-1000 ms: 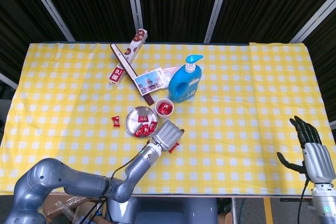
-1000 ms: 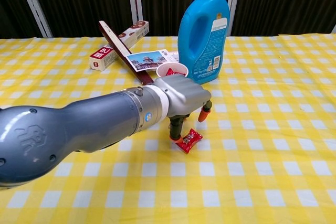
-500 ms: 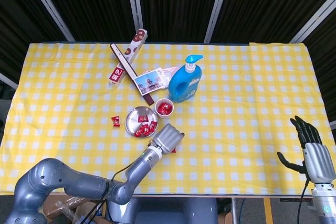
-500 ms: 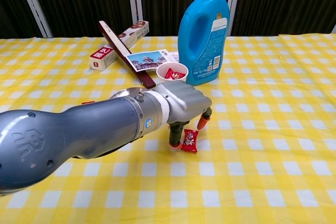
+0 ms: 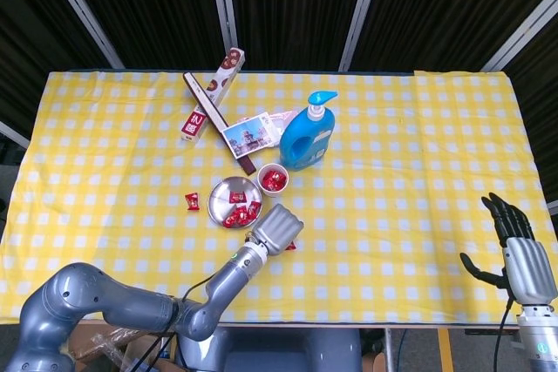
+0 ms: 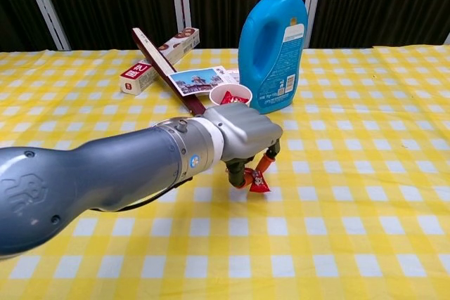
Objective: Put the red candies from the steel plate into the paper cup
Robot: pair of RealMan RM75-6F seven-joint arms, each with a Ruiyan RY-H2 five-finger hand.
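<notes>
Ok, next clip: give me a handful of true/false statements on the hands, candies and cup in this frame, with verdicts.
1. The left hand pinches a red candy in its fingers. True.
2. The paper cup is empty. False: red candies are already in it.
3. One stray candy lies on the cloth left of the steel plate. True.
4. The right hand holds the blue pump bottle. False: it holds nothing, far from the bottle.

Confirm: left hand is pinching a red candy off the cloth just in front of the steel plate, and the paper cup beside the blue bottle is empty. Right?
Not quite. The paper cup is not empty: the head view shows red candies already in it. The rest stands: the left hand pinches a red candy off the cloth near the steel plate, and the cup sits by the blue bottle.
</notes>
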